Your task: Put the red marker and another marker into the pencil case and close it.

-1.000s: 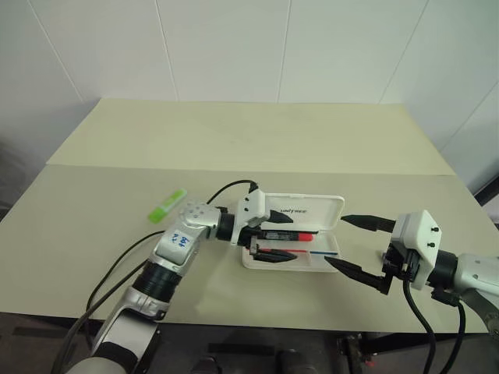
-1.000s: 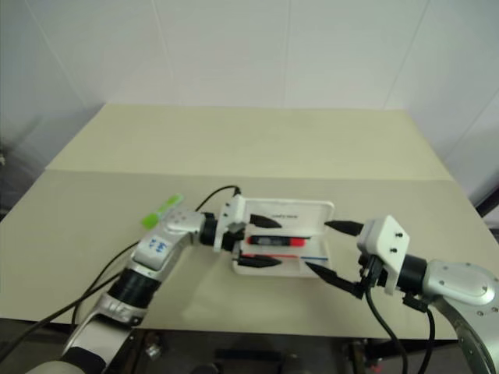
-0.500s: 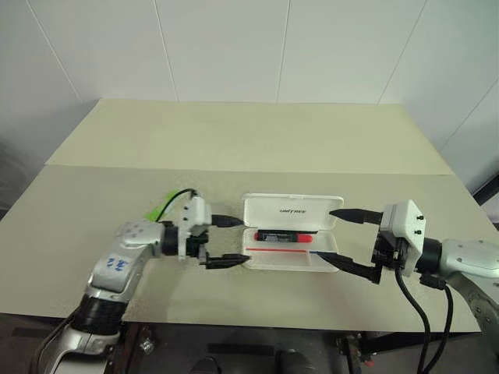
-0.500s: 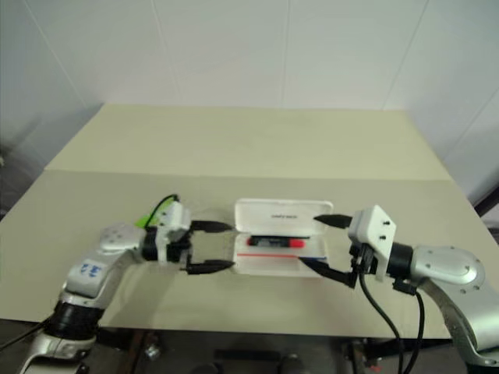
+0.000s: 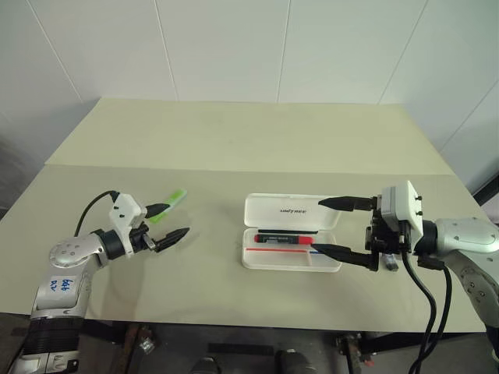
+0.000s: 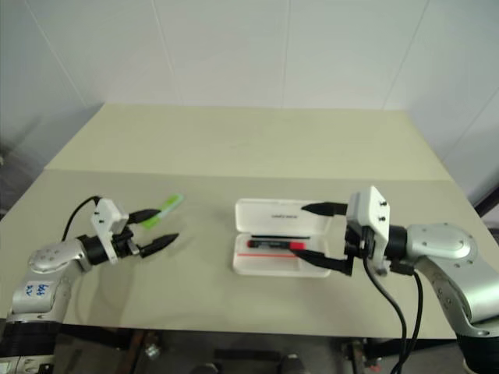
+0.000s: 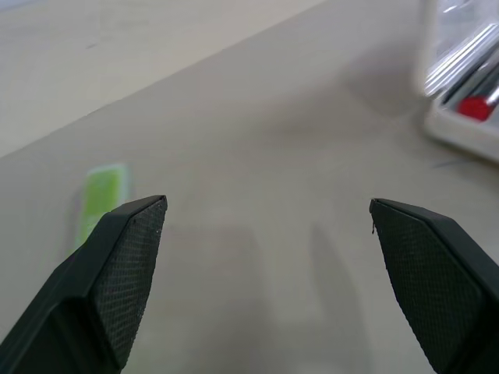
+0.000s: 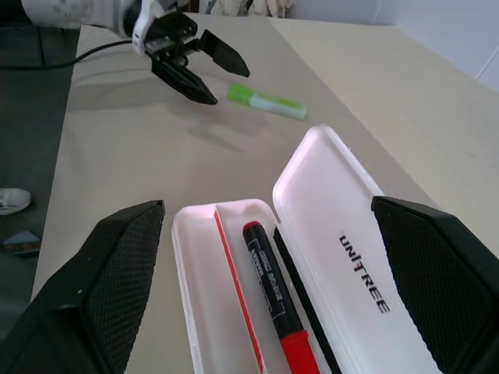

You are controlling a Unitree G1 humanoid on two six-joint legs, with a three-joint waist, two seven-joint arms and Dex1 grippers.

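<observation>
The pencil case (image 5: 290, 258) lies open on the table, its lid (image 5: 292, 210) flat towards the back. The red marker (image 5: 284, 238) rests inside the tray, also seen as the red marker (image 8: 273, 312). The light green highlighter (image 5: 175, 199) lies on the table to the left. My left gripper (image 5: 178, 219) is open and empty beside it, the highlighter (image 7: 97, 204) lying just past one finger, not between them. My right gripper (image 5: 316, 225) is open and empty, its fingers spanning the case's right end.
The beige table (image 5: 234, 148) has a seam running across its middle, with a white wall behind. A black cable loops from my left wrist (image 5: 97, 206). My left gripper (image 8: 199, 66) shows beyond the case.
My left gripper left the case and swung left to the highlighter, leaving the red marker in the tray. My right gripper edged in to the case's right end.
</observation>
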